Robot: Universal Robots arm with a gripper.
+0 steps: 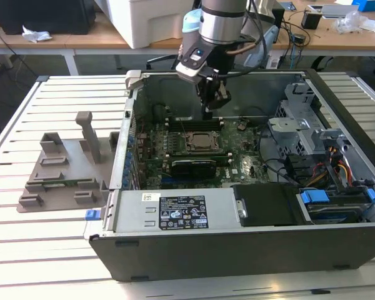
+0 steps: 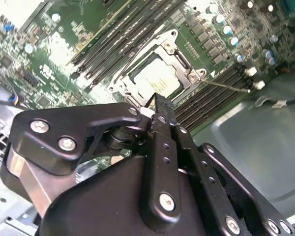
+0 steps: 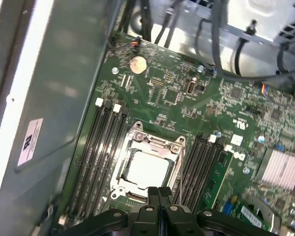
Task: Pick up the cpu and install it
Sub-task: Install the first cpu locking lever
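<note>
A robotics lab or workshop, by the look of it; under the claw [image 1: 211, 112] an opened PC [image 1: 237, 250] lies on a slatted bench [image 1: 50, 250]; well off from the claw, toward the exterior view's left, a grey jig [image 1: 62, 169]; beyond the claw, desks [image 1: 100, 39] strewn with cables [image 1: 294, 31] and a white box [image 1: 153, 22].

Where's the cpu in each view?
Exterior view: cpu seated in the socket, mid-motherboard, close to the hand.
First wrist view: cpu in the socket, just past the hand's tips.
Second wrist view: cpu likewise.
Shared landmark: memory slots flanking the socket.
</note>
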